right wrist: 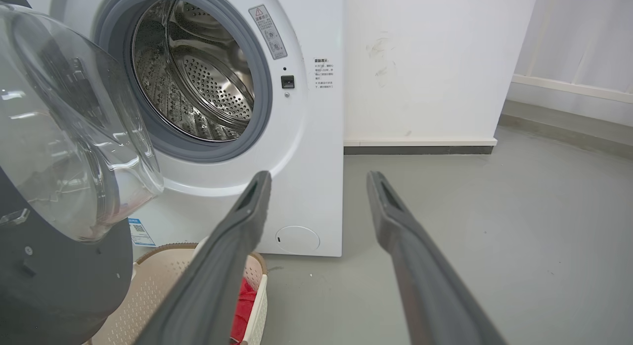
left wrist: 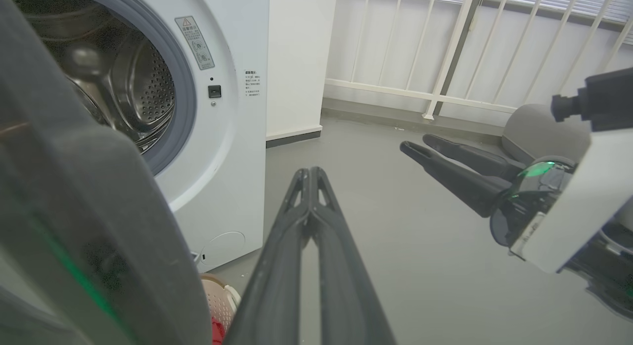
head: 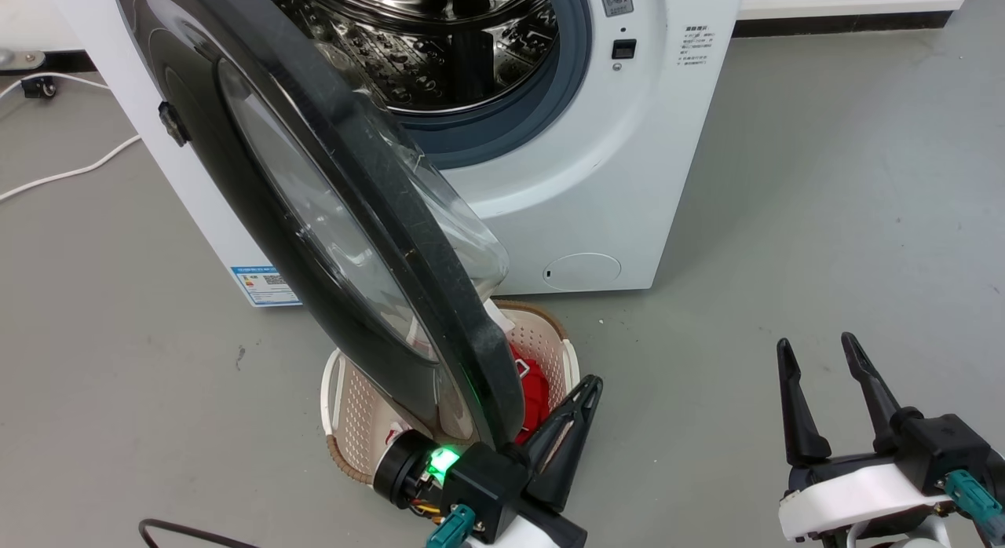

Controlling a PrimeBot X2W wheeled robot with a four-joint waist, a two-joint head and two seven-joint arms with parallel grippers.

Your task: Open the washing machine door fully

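The white washing machine [head: 628, 179] stands at the top of the head view with its steel drum [head: 424, 38] exposed. The washing machine door [head: 345, 218], black-rimmed with a clear glass bowl, is swung out toward me, its free edge low over the basket. My left gripper [head: 585, 395] is shut on nothing and lies just right of that edge, on the glass-bowl side. I cannot tell whether it touches the rim. In the left wrist view the shut fingers [left wrist: 309, 196] point past the blurred door [left wrist: 74, 211]. My right gripper [head: 819, 345] stands open over bare floor, apart from the door [right wrist: 64, 137].
A beige laundry basket [head: 550, 352] holding red cloth [head: 534, 391] sits on the floor under the door. A white cable [head: 71, 171] runs along the floor at the left. A wall and a white railing [left wrist: 445, 63] stand beyond the machine; open grey floor [head: 824, 218] lies to the right.
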